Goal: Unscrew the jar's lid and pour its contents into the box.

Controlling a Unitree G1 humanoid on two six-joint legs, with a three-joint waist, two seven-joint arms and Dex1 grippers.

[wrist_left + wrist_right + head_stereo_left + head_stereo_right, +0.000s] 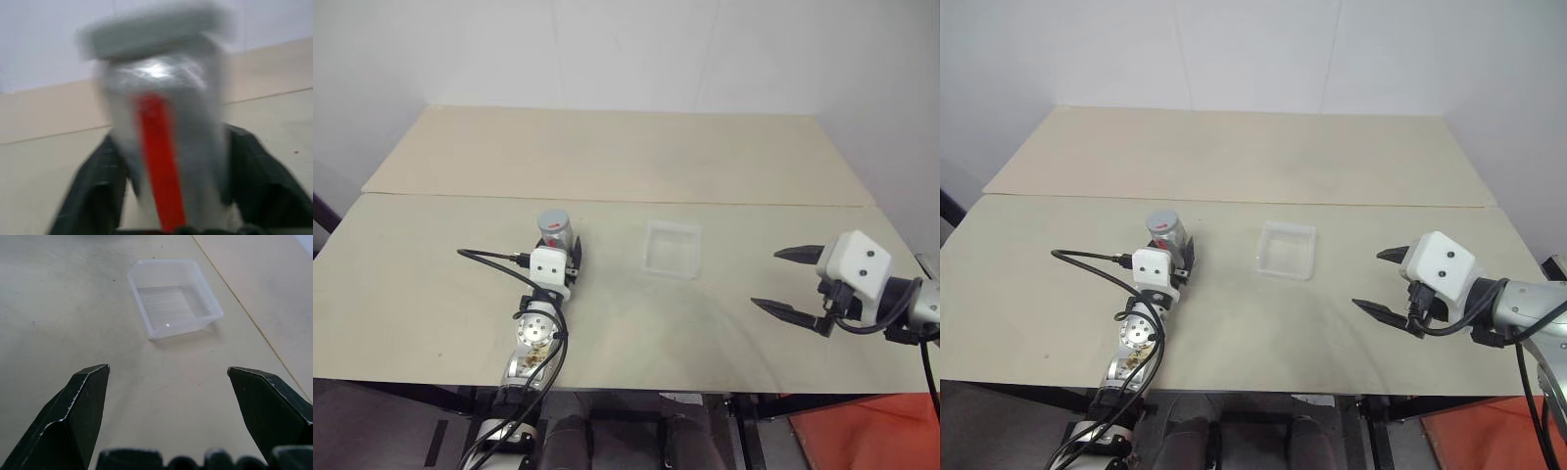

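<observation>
On the pale surface [431, 294] the small silver jar [555, 235] stands upright, its grey lid [553, 219] screwed on and a red stripe running down its side. The left end effector [564, 251] is clenched around the jar's body, a black finger [98, 196] pressed to each side. Just to the right sits the clear plastic box [672, 248], well apart from the jar. The right end effector [793, 281] hangs above the surface near the right edge, released, pointing toward the box.
</observation>
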